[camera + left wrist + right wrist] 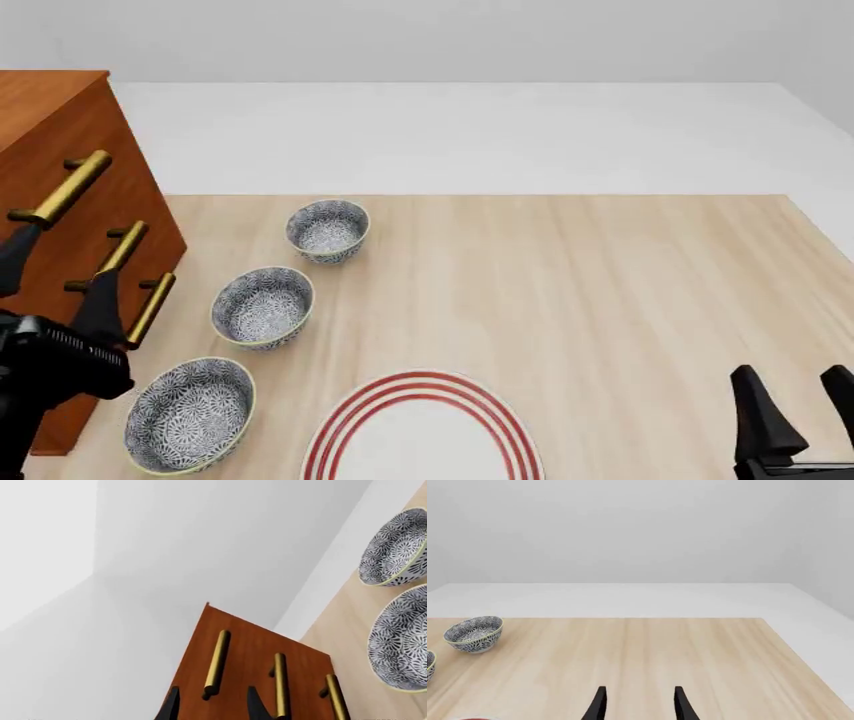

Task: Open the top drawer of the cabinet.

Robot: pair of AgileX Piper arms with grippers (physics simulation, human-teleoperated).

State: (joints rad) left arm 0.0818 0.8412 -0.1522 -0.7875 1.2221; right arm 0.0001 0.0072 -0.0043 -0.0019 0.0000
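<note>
At the far left of the counter (601, 260) stands the cabinet (60, 120). Its top drawer (54, 150) is shut, flush with the two below. The left claw (54, 275) is spread, its fingers either side of the top drawer's brass handle (60, 190) without gripping it. Three patterned bowls (264, 305) line up beside the cabinet, then a red-ringed plate (420, 430). At far right the right claw (801, 400) is spread, holding nothing.
</note>
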